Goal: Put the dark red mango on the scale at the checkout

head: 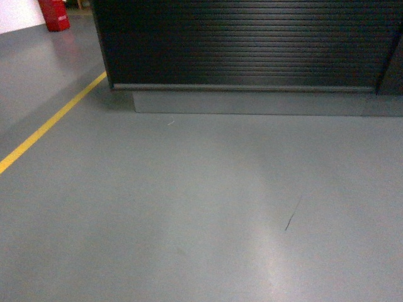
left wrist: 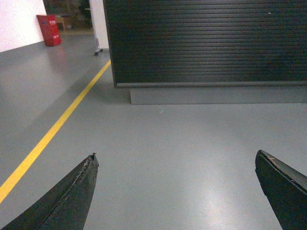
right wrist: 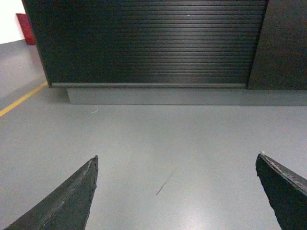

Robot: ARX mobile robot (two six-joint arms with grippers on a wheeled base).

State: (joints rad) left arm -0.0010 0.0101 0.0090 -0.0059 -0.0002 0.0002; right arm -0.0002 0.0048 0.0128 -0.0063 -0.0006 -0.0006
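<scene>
The checkout (head: 252,44) fills the top of the head view as a black counter with a horizontally ribbed front; only that front shows, also in the left wrist view (left wrist: 206,43) and the right wrist view (right wrist: 148,43). The dark red mango and the scale are out of view. My left gripper (left wrist: 175,155) is open over bare grey floor, nothing between its fingers. My right gripper (right wrist: 176,155) is open too, above a dark scuff on the floor. Neither gripper appears in the head view.
A grey plinth (head: 252,104) runs under the counter front. A yellow floor line (head: 50,123) slants away on the left. A red box (head: 55,14) stands far back left. A taller black panel (right wrist: 280,43) adjoins the counter on the right.
</scene>
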